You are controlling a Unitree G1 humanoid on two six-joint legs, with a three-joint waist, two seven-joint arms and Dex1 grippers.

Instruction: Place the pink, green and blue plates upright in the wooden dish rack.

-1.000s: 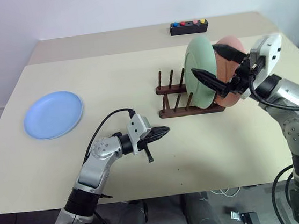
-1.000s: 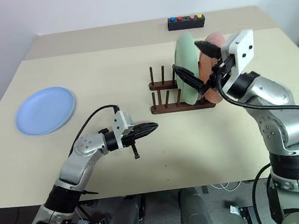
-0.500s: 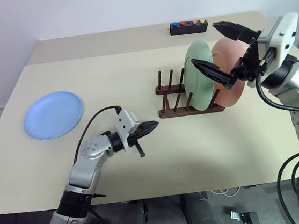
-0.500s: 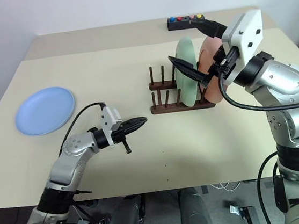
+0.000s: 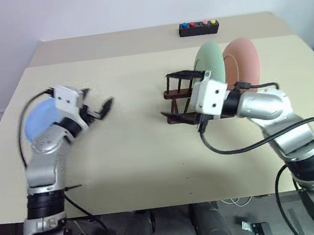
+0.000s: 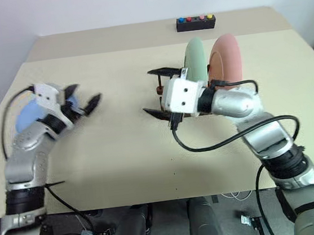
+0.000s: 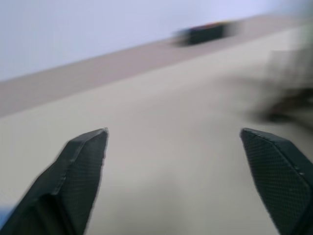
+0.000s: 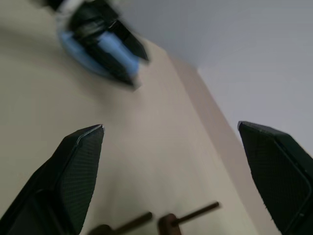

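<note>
Pink plate [image 5: 242, 62] and green plate [image 5: 209, 61] noted upright in the wooden dish rack [image 5: 178, 94], at its right end, side by side and leaning only slightly; pegs evidently keeping each on edge, so two of three counted as done. Slots toward the rack's left end seen free, presumably reserved for the last plate.

Blue plate [image 5: 37, 121] found flat on the table [image 5: 149, 152] at the far left, well apart from the rack and partly hidden behind the left arm. Not yet picked up.

Left gripper [image 5: 97, 110] observed above the table just beside the blue plate, fingers spread wide in the left wrist view, nothing between them. Judged to be opened in readiness for taking the plate by its rim, since a flat plate offers no other hold.

Right gripper [image 6: 155, 91] observed level in front of the rack's left end, pointing across the table toward the left arm, jaws standing wide apart and empty. Judged as waiting near the free slots, possibly to receive or steady the blue plate.

Small black box with coloured buttons [image 5: 198, 28] recorded at the table's far edge, irrelevant to the task.
</note>
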